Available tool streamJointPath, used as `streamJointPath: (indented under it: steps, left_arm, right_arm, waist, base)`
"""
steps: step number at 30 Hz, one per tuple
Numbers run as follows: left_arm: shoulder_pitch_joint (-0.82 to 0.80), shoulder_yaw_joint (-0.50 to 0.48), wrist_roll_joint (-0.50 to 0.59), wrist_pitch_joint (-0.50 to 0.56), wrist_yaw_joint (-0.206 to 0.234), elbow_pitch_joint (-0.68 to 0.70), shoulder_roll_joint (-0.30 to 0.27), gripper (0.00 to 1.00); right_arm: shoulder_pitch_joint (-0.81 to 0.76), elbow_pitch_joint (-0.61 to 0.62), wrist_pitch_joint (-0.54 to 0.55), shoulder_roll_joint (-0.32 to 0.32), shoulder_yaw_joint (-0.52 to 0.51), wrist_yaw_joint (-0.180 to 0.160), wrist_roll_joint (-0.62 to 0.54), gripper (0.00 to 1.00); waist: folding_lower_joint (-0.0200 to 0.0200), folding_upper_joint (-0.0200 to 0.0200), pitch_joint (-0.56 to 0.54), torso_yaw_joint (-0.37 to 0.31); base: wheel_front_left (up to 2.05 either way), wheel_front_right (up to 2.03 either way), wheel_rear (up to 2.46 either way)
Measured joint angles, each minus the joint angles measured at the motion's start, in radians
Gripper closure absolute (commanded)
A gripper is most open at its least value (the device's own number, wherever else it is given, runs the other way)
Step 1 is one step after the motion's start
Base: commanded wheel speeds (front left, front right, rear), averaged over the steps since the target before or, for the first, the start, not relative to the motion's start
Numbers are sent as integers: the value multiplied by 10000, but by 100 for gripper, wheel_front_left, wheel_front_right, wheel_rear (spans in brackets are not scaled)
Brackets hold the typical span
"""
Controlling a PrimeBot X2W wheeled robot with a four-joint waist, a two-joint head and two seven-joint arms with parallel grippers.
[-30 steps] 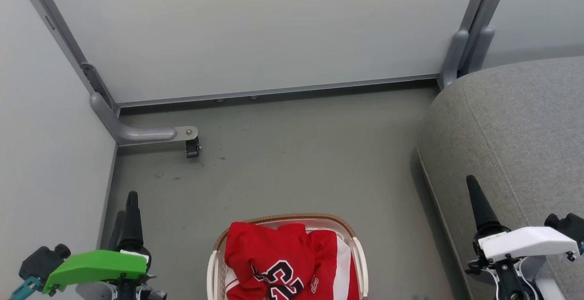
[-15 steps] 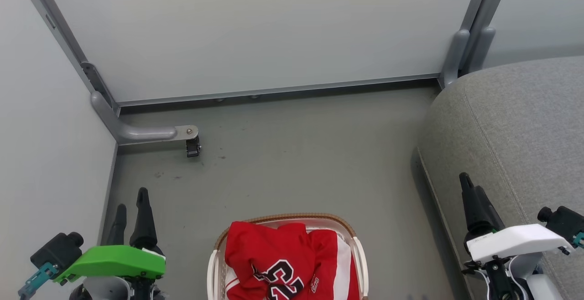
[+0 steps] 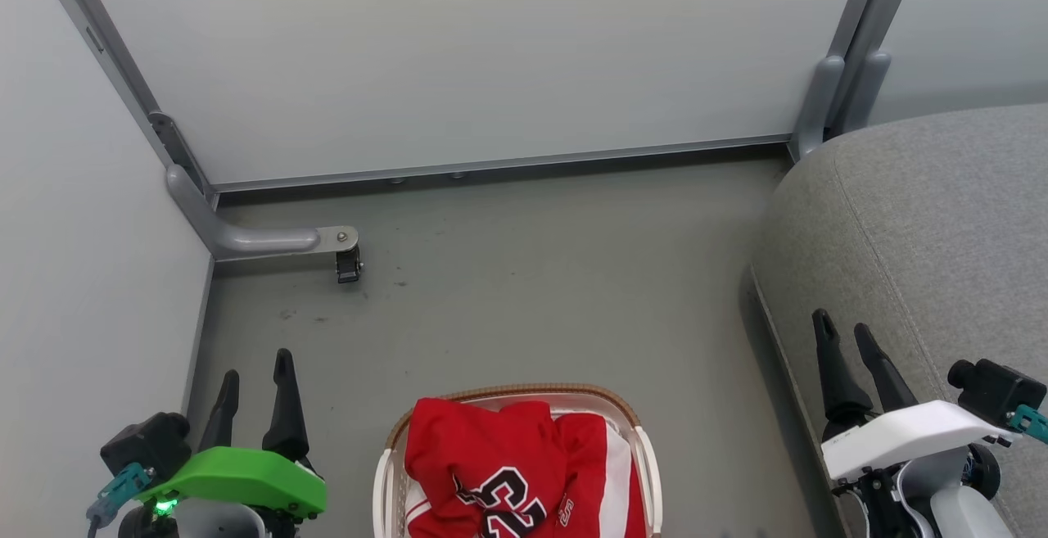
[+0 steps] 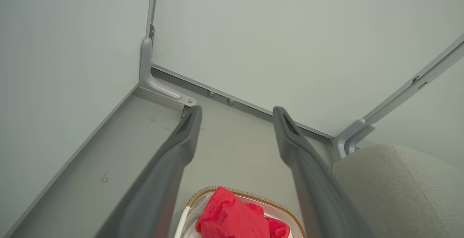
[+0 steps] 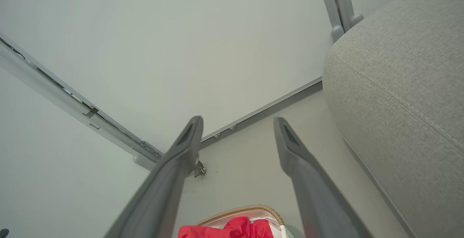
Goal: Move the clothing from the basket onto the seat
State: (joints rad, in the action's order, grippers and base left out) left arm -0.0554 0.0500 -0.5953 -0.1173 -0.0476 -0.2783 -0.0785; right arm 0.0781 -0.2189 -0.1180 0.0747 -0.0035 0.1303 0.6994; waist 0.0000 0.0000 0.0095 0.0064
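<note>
Head view: the red clothing [image 3: 499, 472] is lying heaped in the basket [image 3: 524, 391], midway between the left tool [image 3: 258, 366] and the right tool [image 3: 842, 323]. Both tools are hanging spread and empty. The right tool is hanging over the seat's [image 3: 925, 227] near edge.

Left wrist view: the heap is sitting low between the parted fingers.

Right wrist view: the same is showing, with the seat alongside. Both arms are looking nearer.

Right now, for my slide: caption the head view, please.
Open left gripper and right gripper flank the basket of red clothing; grey seat at right.
</note>
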Motion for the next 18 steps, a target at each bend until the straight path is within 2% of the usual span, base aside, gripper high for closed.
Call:
streamJointPath:
  steps: [13,18]
  left_arm:
    - [161,566,1465,-384,543,-224,-174,0]
    - [222,598,1783,-499,566,-272,-173,0]
  right_arm:
    - [-19,-284,-378,-2,174,0,-1871,0]
    - [-58,-353,-500,-19,194,0,-2301,0]
  waist:
    - [0,0,-41,-20]
    - [0,0,-38,-16]
  base:
    - [0,0,0]
    - [0,0,0]
